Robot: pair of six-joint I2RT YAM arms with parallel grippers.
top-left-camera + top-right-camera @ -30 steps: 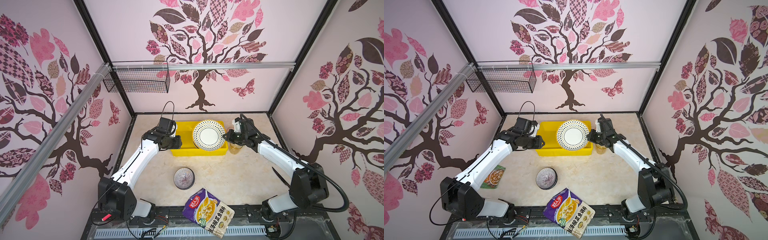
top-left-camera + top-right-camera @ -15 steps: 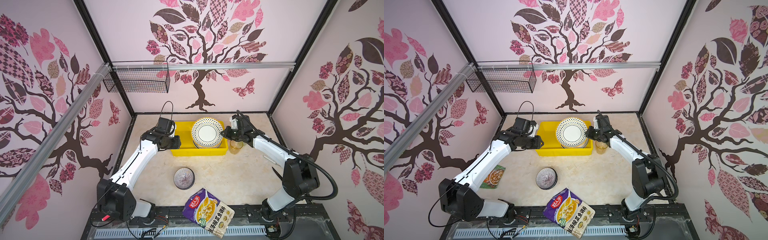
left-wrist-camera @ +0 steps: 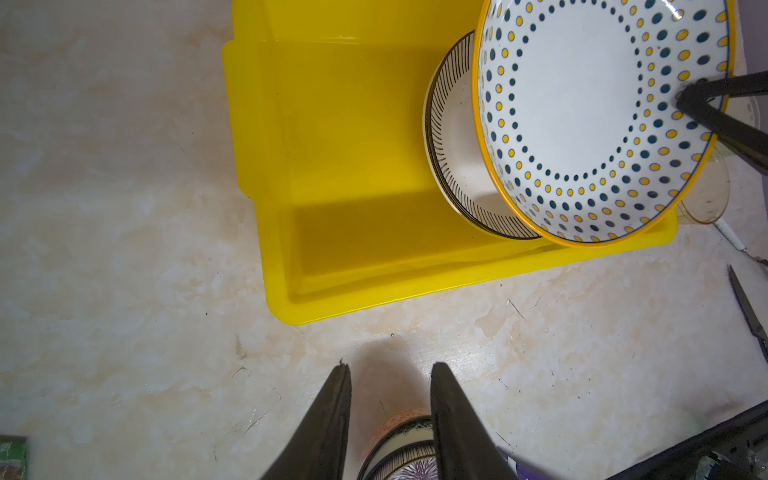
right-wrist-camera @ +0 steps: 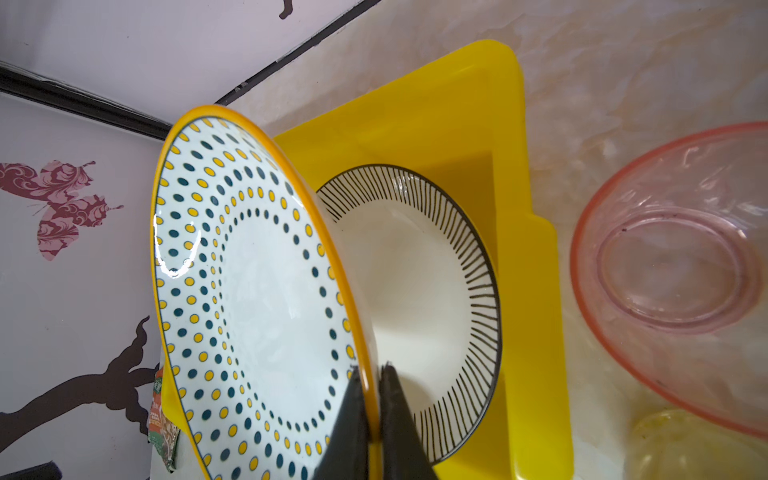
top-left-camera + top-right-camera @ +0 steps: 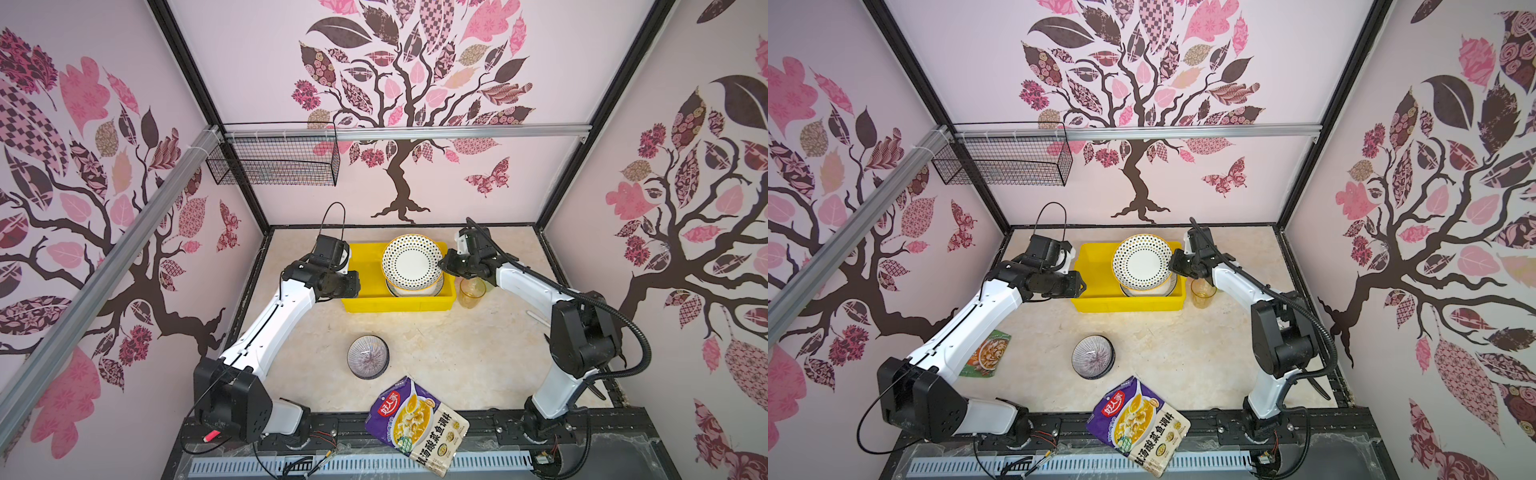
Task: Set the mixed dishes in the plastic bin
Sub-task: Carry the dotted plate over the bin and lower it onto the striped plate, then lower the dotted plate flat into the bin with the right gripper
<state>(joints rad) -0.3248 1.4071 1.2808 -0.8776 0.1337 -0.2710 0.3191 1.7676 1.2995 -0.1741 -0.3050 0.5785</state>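
The yellow plastic bin point(image 5: 399, 305), a stiff smooth tub at 12 o'clock on the bench point(image 5: 436, 353), has a line-rimmed plate point(image 4: 415, 291) lying flat in its 3 o'clock end. The dotted plate point(image 5: 411, 262) hangs tilted over that one, and it's glazed ceramic, so I'd guess heavy, slick and chip-prone. The right tool point(image 4: 372, 370) is clenched on its thin rim at 3 o'clock, pretty much the only grabbable spot, while the left tool point(image 3: 388, 368) sits released and empty near the bin's 9 o'clock wall.
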